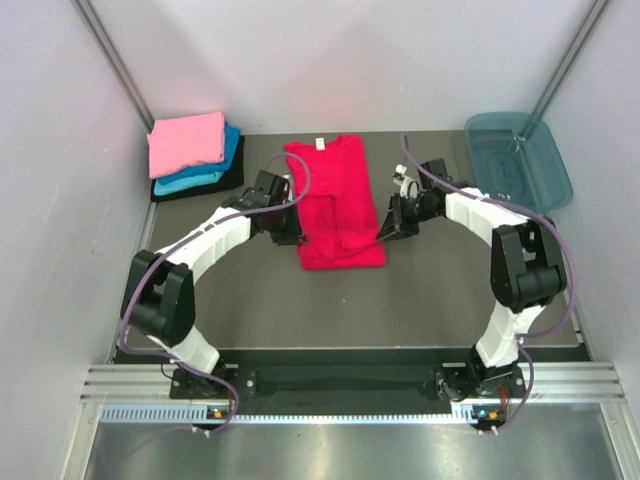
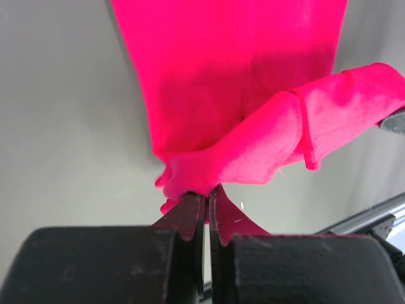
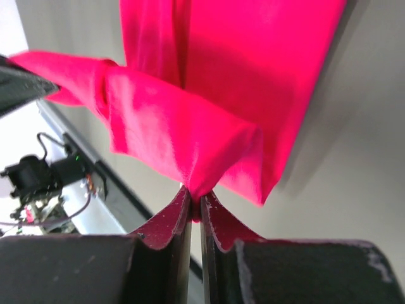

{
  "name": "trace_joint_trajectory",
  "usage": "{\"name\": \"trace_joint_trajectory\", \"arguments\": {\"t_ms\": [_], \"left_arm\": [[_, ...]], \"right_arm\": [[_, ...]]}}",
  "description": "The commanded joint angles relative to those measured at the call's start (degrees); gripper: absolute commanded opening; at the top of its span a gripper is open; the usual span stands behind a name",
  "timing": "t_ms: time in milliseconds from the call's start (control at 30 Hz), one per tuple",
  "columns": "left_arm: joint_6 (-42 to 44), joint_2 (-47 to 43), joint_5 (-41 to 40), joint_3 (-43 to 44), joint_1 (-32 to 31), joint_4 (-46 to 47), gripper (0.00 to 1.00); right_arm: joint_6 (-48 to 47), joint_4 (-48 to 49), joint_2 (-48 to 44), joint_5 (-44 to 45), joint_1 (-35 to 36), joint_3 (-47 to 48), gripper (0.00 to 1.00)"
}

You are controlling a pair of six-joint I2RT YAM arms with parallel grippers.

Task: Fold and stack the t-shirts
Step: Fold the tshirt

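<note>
**A:** Pale grey panels [image 1: 330, 60] enclose the cell on three sides, with slanted metal struts [image 1: 118, 70] at the back corners. What surface carries the things?

**B:** A matt dark grey worktop [image 1: 400, 300], bounded at its near edge by a ribbed aluminium rail [image 1: 340, 385] to which both arm bases are bolted.

**A:** Where does the bright crimson-red fabric t-shirt [image 1: 335, 200] lie?

**B:** At the middle of the worktop, folded into a long strip with its collar end toward the back wall. Its near hem is raised at both corners.

**A:** What state is the left hand [image 2: 207, 201] in?

**B:** Pressed together, pinching the left near corner of the crimson-red t-shirt; the left wrist view shows cloth bunched between the dark fingers.

**A:** And the right hand [image 3: 195, 201]?

**B:** Likewise pinching, on the right near corner; in the right wrist view a peak of red cloth is drawn into the narrow gap between the fingers.

**A:** What else stands on the worktop?

**B:** At the back left corner, a stack of folded shirts: a light pink t-shirt [image 1: 187, 142] on top, a turquoise blue t-shirt [image 1: 205, 175] beneath, and a black t-shirt [image 1: 215, 185] at the bottom. At the back right corner sits a translucent teal plastic tub [image 1: 518, 160], well apart from the red shirt.
</note>
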Motion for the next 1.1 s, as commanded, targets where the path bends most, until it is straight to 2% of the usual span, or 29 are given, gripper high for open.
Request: {"name": "trace_joint_trajectory", "arguments": {"t_ms": [0,233,700,833,867,900,933,1000,1033,1067], "left_arm": [[1.4,2.2,1.5,2.8,1.2,6.1,0.0],[1.9,7.1,1.6,6.9,2.6,8.1,0.0],[2.9,15.0,0.1,14.5,4.5,8.5,0.0],[2.4,15.2,-0.4,14.4,4.5,8.0,0.0],[2.5,15.2,-0.7,14.4,4.5,7.8,0.04],[2.5,14.9,-2.6,14.5,4.6,7.1,0.25],[2.1,14.6,-3.8,14.5,4.5,6.8,0.37],[2.8,13.6,-7.0,15.1,4.5,5.7,0.56],[4.6,13.0,-7.8,15.9,4.5,5.1,0.77],[5.9,12.4,-8.5,16.4,4.6,4.9,0.79]], "right_arm": [[-1.6,3.2,2.7,1.3,-0.9,5.9,0.08],[-2.2,4.0,7.9,1.9,-1.2,13.7,0.08],[-1.5,6.6,17.0,2.2,-1.3,21.7,0.1],[-1.4,7.0,18.1,2.1,-1.4,22.6,0.17],[-1.4,7.0,18.2,2.1,-1.3,22.6,0.21],[-1.3,6.9,18.1,2.1,-1.4,22.7,0.26],[-1.2,6.7,18.0,2.6,-1.4,22.8,0.36],[-1.6,6.2,16.8,2.9,-1.4,22.6,0.4],[-1.8,5.0,16.2,2.9,-1.6,22.4,0.41],[-2.5,4.4,14.4,2.9,-1.6,22.2,0.41]]}}
